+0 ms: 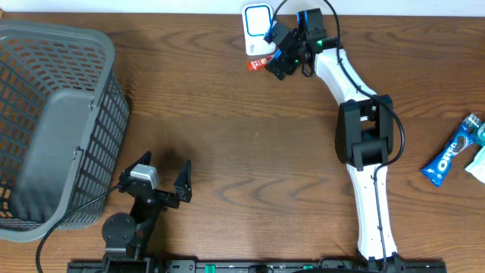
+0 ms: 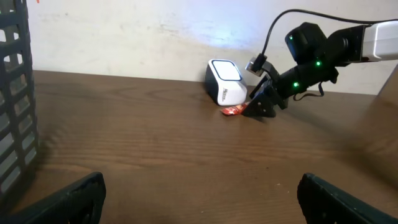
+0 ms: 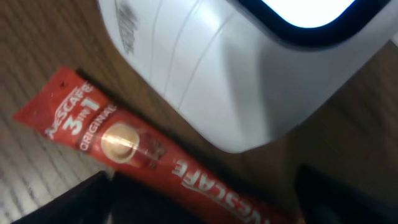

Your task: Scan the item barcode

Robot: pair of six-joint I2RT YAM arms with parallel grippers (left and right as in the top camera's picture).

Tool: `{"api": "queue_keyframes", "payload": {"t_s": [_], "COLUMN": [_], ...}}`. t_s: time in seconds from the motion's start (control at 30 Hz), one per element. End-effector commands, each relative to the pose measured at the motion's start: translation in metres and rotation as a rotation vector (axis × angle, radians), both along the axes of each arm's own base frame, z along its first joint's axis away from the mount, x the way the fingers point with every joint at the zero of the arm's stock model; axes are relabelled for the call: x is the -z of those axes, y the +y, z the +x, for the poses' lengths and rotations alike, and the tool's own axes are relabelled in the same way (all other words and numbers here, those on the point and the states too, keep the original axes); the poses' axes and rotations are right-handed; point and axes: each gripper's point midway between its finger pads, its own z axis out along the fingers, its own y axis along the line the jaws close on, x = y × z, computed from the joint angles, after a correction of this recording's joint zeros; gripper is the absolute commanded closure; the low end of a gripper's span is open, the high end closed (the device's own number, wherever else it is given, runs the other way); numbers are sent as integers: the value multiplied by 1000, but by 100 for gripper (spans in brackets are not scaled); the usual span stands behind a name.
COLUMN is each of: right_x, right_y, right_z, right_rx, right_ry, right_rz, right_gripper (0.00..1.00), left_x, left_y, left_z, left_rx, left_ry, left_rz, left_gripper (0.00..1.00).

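Red coffee sachet [image 3: 149, 155] lies flat on the bench [image 1: 242, 136] at twelve o'clock, beside the white scanner [image 3: 236, 74]. Right tool [image 1: 274, 54] straddles it, open, holding nothing; closing may skid the thin packet away.

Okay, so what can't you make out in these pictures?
Barcode on the Nescafe sachet: right wrist shows only the branded front, its lower end cut by the frame edge; overhead, the right fingers cover most of it.
Scanner window: right wrist, cropped at the top, washed out by glare.
Pale packet beside the Oreo pack: overhead, cut by the right edge.
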Motion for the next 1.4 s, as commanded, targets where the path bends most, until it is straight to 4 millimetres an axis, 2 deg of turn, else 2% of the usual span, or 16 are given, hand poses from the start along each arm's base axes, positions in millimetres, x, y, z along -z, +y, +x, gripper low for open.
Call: {"api": "queue_keyframes", "payload": {"t_s": [0.0, 0.1, 0.13, 0.17, 0.3, 0.4, 0.53, 0.73, 0.87, 1.0, 1.1, 1.3, 1.37], "right_x": [54, 60, 62, 65, 69, 58, 12, -78, -104, -142, -155, -161, -159], "right_y": [-12, -17, -21, -25, -36, -32, -15, 15, 14, 18, 16, 16, 15], "right_z": [-20, -29, -31, -35, -55, -64, -71, -99, -116, -132, -133, -132, -126], "right_rx": [-27, -29, -21, -14, -1, 42, 180, 292, 472, 368, 334, 345, 335], "right_ry": [99, 140, 155, 175, 266, 323, 420, 657, 933, 1137, 1178, 1221, 1174], "right_rz": [-86, -114, -129, -149, -185, -139, 43, 393, 576, 802, 872, 905, 897], "right_gripper": [40, 85, 95, 99, 99, 99, 99, 99, 99, 99, 99, 99, 99], "left_x": [15, 15, 15, 15, 15, 15, 15, 15, 15, 15, 15, 15, 15], "left_y": [-2, -2, -2, -2, -2, -2, -2, -2, -2, -2, -2, -2, -2], "left_z": [-1, -1, -1, -1, -1, -1, -1, -1, -1, -1, -1, -1, -1], "left_rx": [9, 10, 10, 10, 10, 10, 10, 10, 10, 10, 10, 10, 10], "left_ry": [47, 47, 47, 47, 47, 47, 47, 47, 47, 47, 47, 47, 47], "left_rz": [-7, -7, -7, -7, -7, -7, -7, -7, -7, -7, -7, -7, -7], "left_gripper": [2, 2, 2, 2, 2, 2, 2, 2, 2, 2, 2, 2, 2]}}
